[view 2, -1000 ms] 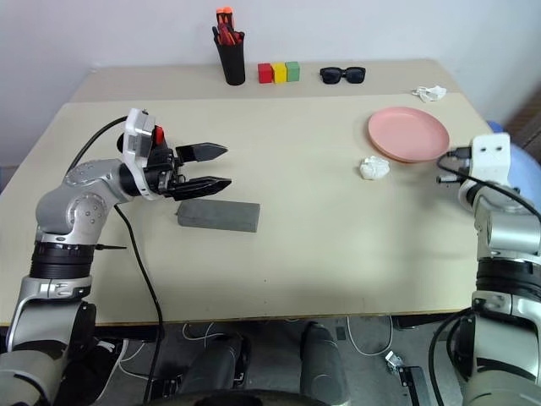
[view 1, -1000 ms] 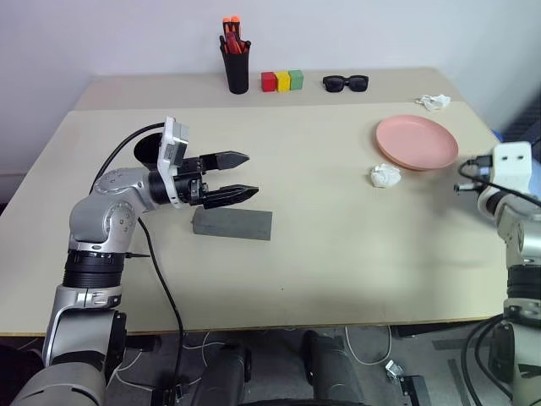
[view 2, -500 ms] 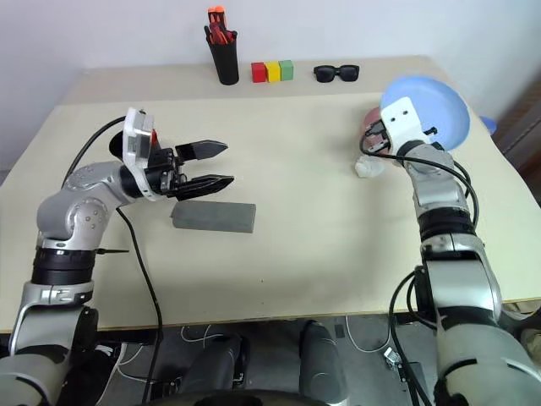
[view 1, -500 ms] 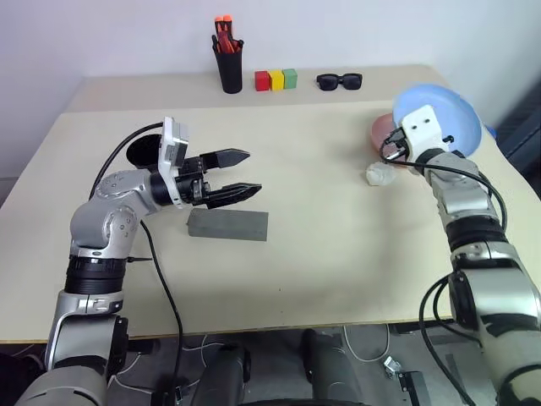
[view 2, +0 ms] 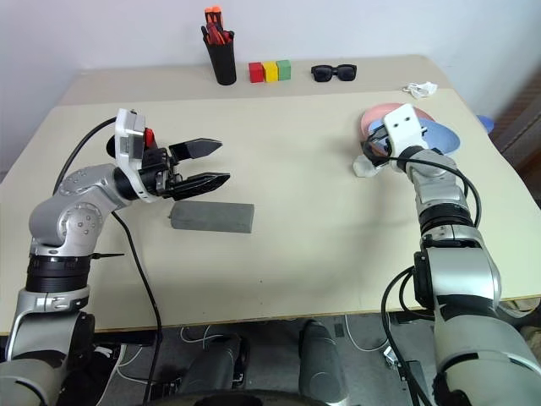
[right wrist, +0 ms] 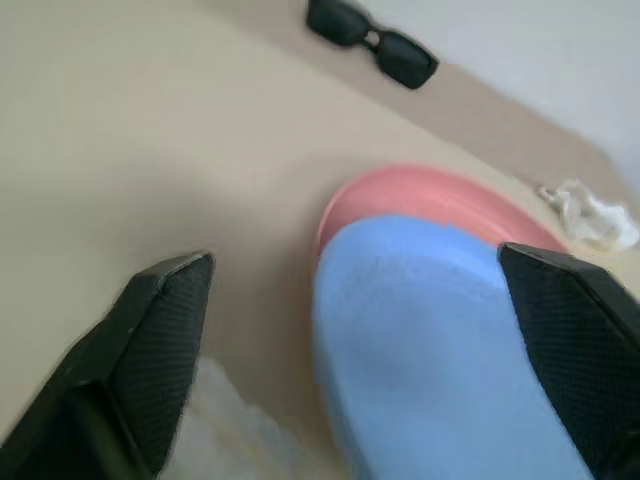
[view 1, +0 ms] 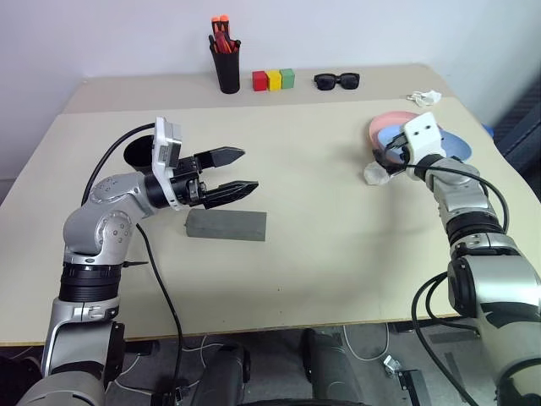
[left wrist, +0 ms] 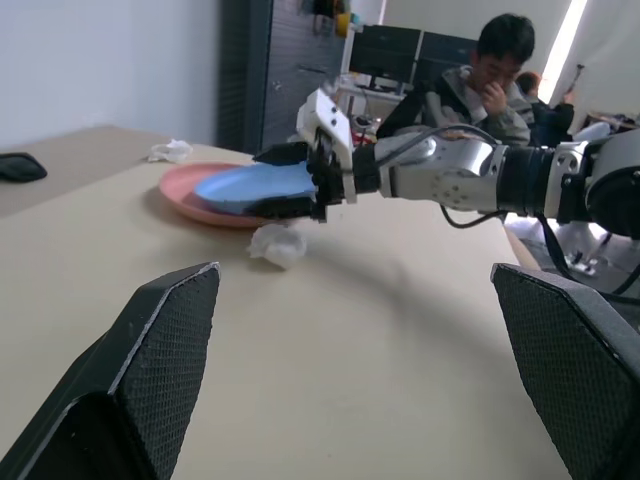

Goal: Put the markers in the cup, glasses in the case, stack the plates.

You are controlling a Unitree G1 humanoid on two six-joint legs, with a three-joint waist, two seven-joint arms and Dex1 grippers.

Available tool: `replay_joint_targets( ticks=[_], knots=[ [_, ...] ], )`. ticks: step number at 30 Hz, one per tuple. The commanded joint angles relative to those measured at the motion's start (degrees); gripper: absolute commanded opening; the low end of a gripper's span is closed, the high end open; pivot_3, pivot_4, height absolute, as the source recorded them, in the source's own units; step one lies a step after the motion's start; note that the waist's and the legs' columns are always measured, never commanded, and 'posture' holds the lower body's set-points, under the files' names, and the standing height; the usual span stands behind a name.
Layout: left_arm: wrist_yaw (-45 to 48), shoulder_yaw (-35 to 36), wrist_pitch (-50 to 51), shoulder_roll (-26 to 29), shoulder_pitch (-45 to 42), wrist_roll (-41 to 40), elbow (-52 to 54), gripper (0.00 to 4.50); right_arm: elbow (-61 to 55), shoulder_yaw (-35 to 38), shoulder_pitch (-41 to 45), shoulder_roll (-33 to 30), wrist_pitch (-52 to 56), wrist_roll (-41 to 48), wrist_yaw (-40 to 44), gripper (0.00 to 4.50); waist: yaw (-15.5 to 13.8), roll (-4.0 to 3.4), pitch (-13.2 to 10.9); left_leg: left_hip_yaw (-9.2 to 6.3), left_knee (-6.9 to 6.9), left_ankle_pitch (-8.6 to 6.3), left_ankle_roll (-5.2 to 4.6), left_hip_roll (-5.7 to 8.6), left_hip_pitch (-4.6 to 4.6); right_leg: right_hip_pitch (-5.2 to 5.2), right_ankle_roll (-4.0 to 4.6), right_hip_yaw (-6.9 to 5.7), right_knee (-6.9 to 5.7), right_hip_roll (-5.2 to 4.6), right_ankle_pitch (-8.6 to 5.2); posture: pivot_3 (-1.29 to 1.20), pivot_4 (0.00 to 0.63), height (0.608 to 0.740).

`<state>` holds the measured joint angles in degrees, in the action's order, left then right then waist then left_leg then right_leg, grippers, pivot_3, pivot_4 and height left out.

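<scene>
The light blue plate (view 1: 450,144) lies on the salmon pink plate (view 1: 387,125) at the table's right. My right gripper (right wrist: 355,255) is open, its two fingers spread wide on either side of the blue plate's near edge. My left gripper (view 1: 249,169) hangs open and empty just above the closed grey case (view 1: 226,225), pointing toward the right. The black cup (view 1: 135,154) stands behind my left forearm, partly covered. A small red tip (view 2: 149,136) shows by the cup; I cannot tell what it is. The markers and the glasses are in plain view.
At the table's back stand a black pen holder (view 1: 223,68) with orange-capped pens, three coloured blocks (view 1: 270,80) and black sunglasses (view 1: 336,81). Crumpled white paper (view 1: 377,173) lies beside the plates and another scrap (view 1: 423,97) behind them. A person (left wrist: 480,90) sits beyond the table.
My right arm swung in from the table's right edge with the blue plate, lowered it onto the pink plate, and its fingers opened. The left arm stayed put.
</scene>
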<state>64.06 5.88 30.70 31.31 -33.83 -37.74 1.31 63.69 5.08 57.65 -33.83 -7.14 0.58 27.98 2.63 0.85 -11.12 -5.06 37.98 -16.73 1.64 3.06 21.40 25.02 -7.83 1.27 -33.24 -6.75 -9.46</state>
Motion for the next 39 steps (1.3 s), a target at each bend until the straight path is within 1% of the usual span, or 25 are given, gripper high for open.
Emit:
replay_joint_targets(
  ticks=[1,3,7,9,11,13,14,17,22,23,25,27,28,31,32,34,36,38,39],
  knots=[
    [0.3,0.9,-0.5,0.4,-0.9,-1.0,0.9,4.5,-9.8,3.6,-2.0,-0.9,4.6,5.3,4.1,4.47,0.0,0.0,0.0,0.0,0.0,0.0,0.0,0.0,0.0,0.0,0.0,0.0,-0.01,0.0,0.0,0.0,0.15,0.74],
    [0.4,0.7,-0.6,0.4,-0.9,-0.9,0.8,4.5,-17.8,4.6,-5.0,-0.7,9.8,8.3,7.1,4.47,-0.1,0.0,0.0,-0.01,0.0,0.0,0.0,0.0,0.0,0.0,0.0,-0.01,-0.03,0.0,0.0,0.0,0.15,0.74],
    [0.7,0.7,0.0,0.3,-1.4,-1.3,0.3,4.5,-41.4,4.6,-15.8,-1.6,28.9,17.1,13.9,4.47,-0.3,0.0,0.0,-0.04,0.01,-0.01,-0.01,0.0,0.01,0.01,-0.01,-0.01,-0.06,0.0,0.0,0.0,0.15,0.74],
    [0.8,0.7,0.1,0.2,-1.5,-1.5,0.2,4.5,-48.3,4.1,-20.1,-2.7,34.0,18.1,14.8,4.47,-0.3,-0.01,0.0,-0.04,0.03,-0.01,-0.02,0.0,0.0,0.01,-0.01,-0.01,-0.08,0.0,0.0,0.0,0.15,0.74],
    [1.0,0.5,-0.1,0.2,-1.5,-1.3,-0.1,4.5,-50.9,3.5,-22.9,-3.6,36.9,17.0,13.9,4.47,-0.3,0.0,0.0,-0.03,0.07,-0.01,-0.02,0.0,0.0,0.0,-0.01,-0.01,-0.08,-0.01,0.0,0.0,0.15,0.74],
    [1.3,0.3,-0.6,0.2,-1.5,-0.9,-0.1,4.5,-51.7,2.6,-24.3,-4.1,37.2,15.6,13.3,4.47,-0.3,0.0,0.0,-0.01,0.09,-0.01,-0.02,0.0,0.0,-0.01,-0.01,0.0,-0.08,-0.01,0.0,0.0,0.15,0.74],
    [1.3,0.3,-0.4,0.1,-1.6,-1.1,-0.3,4.5,-50.0,2.0,-24.1,-3.9,35.6,13.9,11.7,4.47,-0.3,0.0,0.0,0.0,0.09,-0.01,-0.02,0.0,-0.01,-0.01,-0.01,0.0,-0.08,-0.01,0.0,0.0,0.15,0.74],
    [1.4,0.1,-0.4,-0.1,-1.5,-1.1,-0.2,4.5,-40.8,-1.5,-22.2,-3.3,28.2,6.2,6.0,4.47,-0.1,0.01,0.0,0.03,0.09,-0.01,-0.02,0.0,-0.04,-0.02,-0.01,0.0,-0.08,0.0,0.0,0.0,0.15,0.74],
    [1.2,0.4,-0.4,0.2,-1.4,-1.0,-0.1,4.5,-26.8,-1.2,-15.6,0.4,22.6,4.7,2.7,4.47,0.0,0.0,0.0,0.06,0.08,-0.01,-0.02,0.0,-0.04,0.0,0.0,0.03,-0.08,0.0,0.0,0.0,0.15,0.74],
    [1.2,0.4,-0.4,0.3,-1.2,-1.0,0.0,4.5,-24.2,-0.8,-14.3,1.0,22.2,5.0,2.8,4.24,-0.1,0.0,0.0,0.06,0.08,-0.01,-0.02,-0.01,-0.04,0.0,0.0,0.03,-0.08,0.0,0.01,0.0,0.15,0.74],
    [1.0,0.5,-0.4,0.3,-0.9,-1.0,0.3,4.5,-19.6,-0.8,-12.3,1.6,19.2,4.1,1.5,3.63,-0.1,0.0,0.0,0.05,0.07,-0.01,-0.02,0.0,-0.02,0.01,0.0,0.03,-0.07,0.0,0.01,0.0,0.15,0.74],
    [0.6,0.8,-0.4,0.4,-0.6,-1.1,0.8,4.5,-16.0,0.7,-10.0,2.5,17.8,5.3,0.7,2.67,-0.2,0.0,0.0,0.05,0.07,-0.01,-0.02,0.0,-0.02,0.0,0.0,0.03,-0.06,0.0,0.01,0.0,0.15,0.74],
    [0.5,0.9,-0.6,0.6,-0.4,-1.0,1.0,4.5,-14.9,0.2,-9.5,2.4,17.0,4.6,0.8,2.13,-0.2,0.0,0.0,0.04,0.07,-0.01,-0.01,0.0,-0.01,0.0,0.0,0.03,-0.05,-0.01,0.01,0.0,0.15,0.74],
    [0.2,1.3,-0.5,0.9,0.0,-1.2,1.4,4.5,-14.9,-0.1,-9.5,2.0,15.3,4.8,3.1,0.51,-0.2,0.0,0.0,0.03,0.07,-0.01,-0.02,0.0,-0.01,0.0,-0.01,0.03,-0.05,-0.01,0.01,0.0,0.15,0.74],
    [0.2,1.4,-0.5,1.0,0.1,-1.2,1.4,4.5,-16.0,-0.1,-9.8,1.8,14.9,5.2,4.6,0.04,-0.1,0.0,0.0,0.04,0.07,-0.01,-0.02,0.01,-0.01,0.0,0.0,0.03,-0.05,-0.01,0.01,0.0,0.15,0.74],
    [0.1,1.5,-0.6,1.1,0.3,-1.3,1.6,4.5,-19.6,-0.2,-10.9,1.6,14.3,6.5,8.8,0.04,-0.1,0.0,0.0,0.04,0.07,-0.01,-0.02,0.0,-0.01,0.0,-0.01,0.03,-0.05,0.0,0.01,0.0,0.15,0.74],
    [-0.3,1.5,-0.9,0.7,0.4,-1.3,1.6,4.5,-18.0,1.5,-8.7,0.8,12.7,6.3,6.0,0.04,-0.1,0.0,0.0,0.04,0.06,-0.01,-0.02,0.0,-0.02,0.0,-0.01,0.03,-0.06,0.0,0.01,0.0,0.15,0.74],
    [-0.6,1.3,-1.6,0.1,0.2,-1.0,1.4,4.5,-13.5,2.9,-5.5,-0.2,9.7,4.8,-0.1,0.04,-0.1,-0.01,0.0,0.04,0.07,-0.01,-0.02,0.0,-0.02,0.01,-0.02,0.03,-0.07,0.0,0.01,0.0,0.15,0.74],
    [-0.6,1.2,-1.8,-0.1,0.0,-1.0,1.2,4.5,-11.4,4.1,-3.9,-0.5,8.6,5.2,-1.7,0.04,-0.1,-0.01,0.0,0.04,0.07,-0.01,-0.01,0.01,-0.02,0.01,-0.01,0.04,-0.06,0.0,0.01,0.0,0.15,0.74]
  ],
)
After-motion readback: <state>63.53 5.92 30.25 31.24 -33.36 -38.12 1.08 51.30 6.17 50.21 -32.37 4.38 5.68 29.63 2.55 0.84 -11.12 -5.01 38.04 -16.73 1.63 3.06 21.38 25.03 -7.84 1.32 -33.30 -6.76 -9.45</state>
